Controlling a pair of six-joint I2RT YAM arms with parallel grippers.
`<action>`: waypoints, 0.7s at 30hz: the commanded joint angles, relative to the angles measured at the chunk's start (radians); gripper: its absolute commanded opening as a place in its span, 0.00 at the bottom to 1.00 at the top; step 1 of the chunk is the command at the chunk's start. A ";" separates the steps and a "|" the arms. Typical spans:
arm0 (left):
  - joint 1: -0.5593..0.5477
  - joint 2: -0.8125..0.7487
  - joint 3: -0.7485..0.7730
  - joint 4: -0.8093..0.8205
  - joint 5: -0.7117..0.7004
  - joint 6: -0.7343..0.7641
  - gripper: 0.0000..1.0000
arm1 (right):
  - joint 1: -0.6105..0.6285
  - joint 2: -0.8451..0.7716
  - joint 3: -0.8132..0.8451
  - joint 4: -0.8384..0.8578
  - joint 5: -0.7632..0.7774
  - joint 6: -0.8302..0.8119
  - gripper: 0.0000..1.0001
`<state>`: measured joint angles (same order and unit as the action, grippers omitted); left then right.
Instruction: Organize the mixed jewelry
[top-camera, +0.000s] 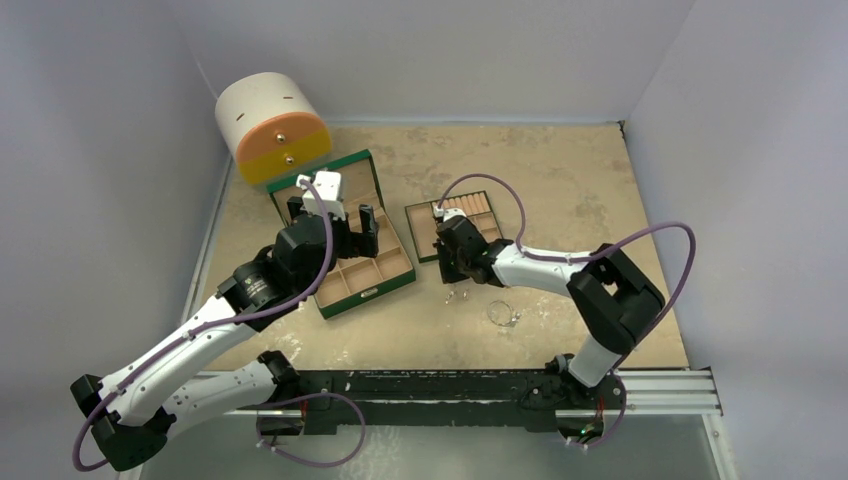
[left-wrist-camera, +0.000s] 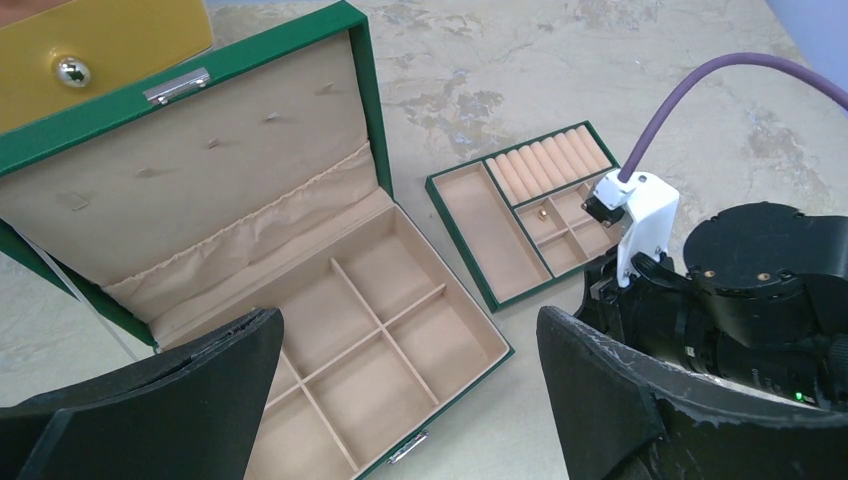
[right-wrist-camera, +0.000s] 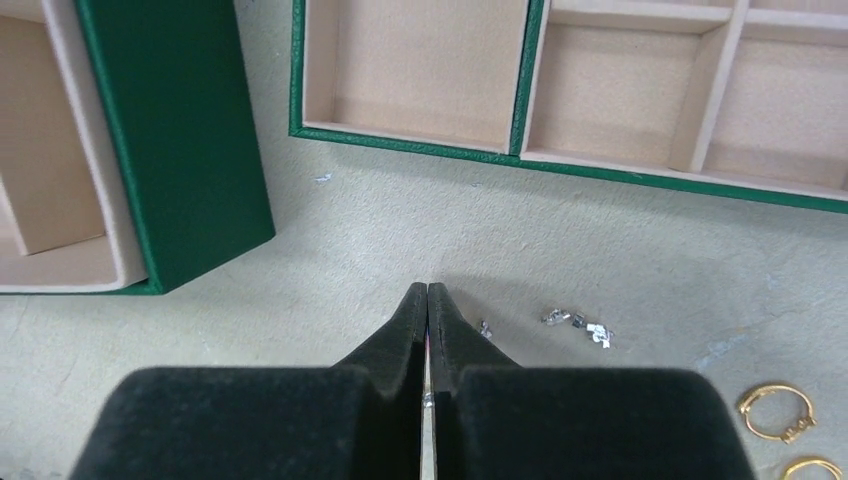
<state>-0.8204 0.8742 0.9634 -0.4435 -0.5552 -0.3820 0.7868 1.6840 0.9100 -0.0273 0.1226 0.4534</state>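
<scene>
Your tray (left-wrist-camera: 490, 230), centre frame, holds one gold piece (left-wrist-camera: 541, 212) in a small compartment — right gripper (right-wrist-camera: 427, 292) pinched closed, left gripper (left-wrist-camera: 408, 335) spread wide over the green box (left-wrist-camera: 366, 100).

The tan table (top-camera: 560, 170) carries a green box (top-camera: 390, 262), a tray (top-camera: 480, 208), a wire hoop (top-camera: 503, 316), earrings (right-wrist-camera: 578, 322) and 2 gold rings (right-wrist-camera: 792, 430).

2 thin gold rings (right-wrist-camera: 797, 428) lie flat on the tabletop (top-camera: 560, 170), a few tiny silvery earrings (right-wrist-camera: 575, 320) scattered near them, and 1 larger silvery wire hoop (top-camera: 505, 318) lies flat nearby.
</scene>
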 joint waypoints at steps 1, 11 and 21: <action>0.001 -0.002 0.045 0.019 0.000 0.006 0.98 | 0.006 -0.075 0.011 -0.021 0.045 0.007 0.00; 0.001 -0.003 0.045 0.017 -0.002 0.006 0.98 | 0.006 -0.136 0.065 -0.074 0.102 0.002 0.01; 0.001 -0.005 0.047 0.018 0.000 0.007 0.98 | 0.006 -0.122 0.014 -0.035 0.054 0.031 0.35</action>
<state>-0.8204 0.8745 0.9634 -0.4435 -0.5545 -0.3820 0.7876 1.5749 0.9344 -0.0799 0.1905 0.4648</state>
